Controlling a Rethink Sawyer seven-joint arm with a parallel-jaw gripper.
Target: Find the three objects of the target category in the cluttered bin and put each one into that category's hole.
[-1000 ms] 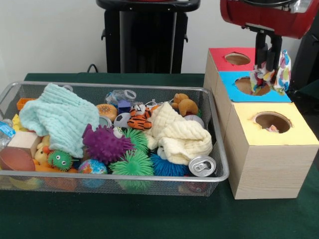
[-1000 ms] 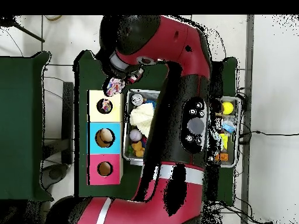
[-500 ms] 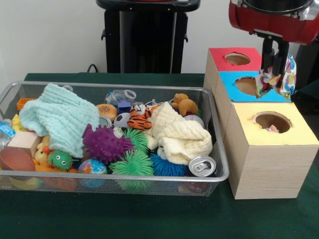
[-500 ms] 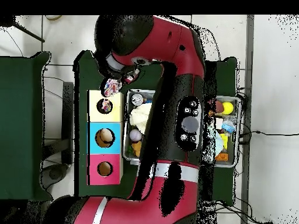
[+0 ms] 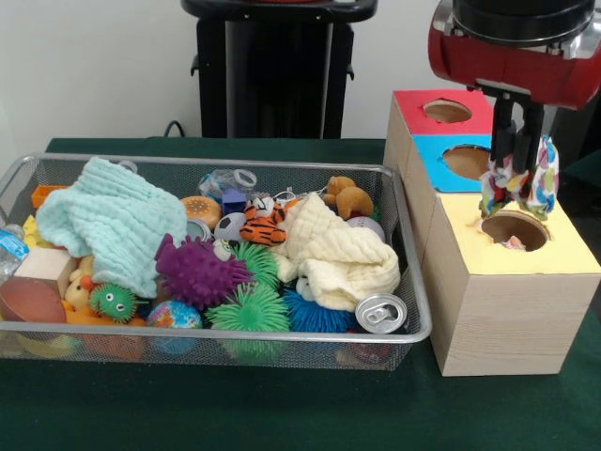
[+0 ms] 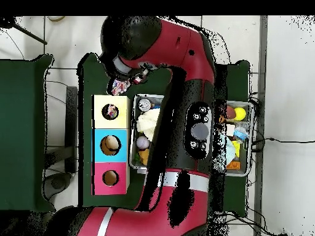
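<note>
The gripper is clamped on a patterned cloth, which hangs with its long axis vertical, its lower end just above the hole in the yellow box at the table's right end. Something small and pinkish shows inside that hole; what it is cannot be made out. Behind the yellow box stand a blue box and a red box, each with its own hole. Left of the boxes a wire bin holds a mint cloth, a cream cloth, a purple spiky ball, green spiky balls, a toy tiger and a can. In the overhead view the arm covers most of the bin.
</note>
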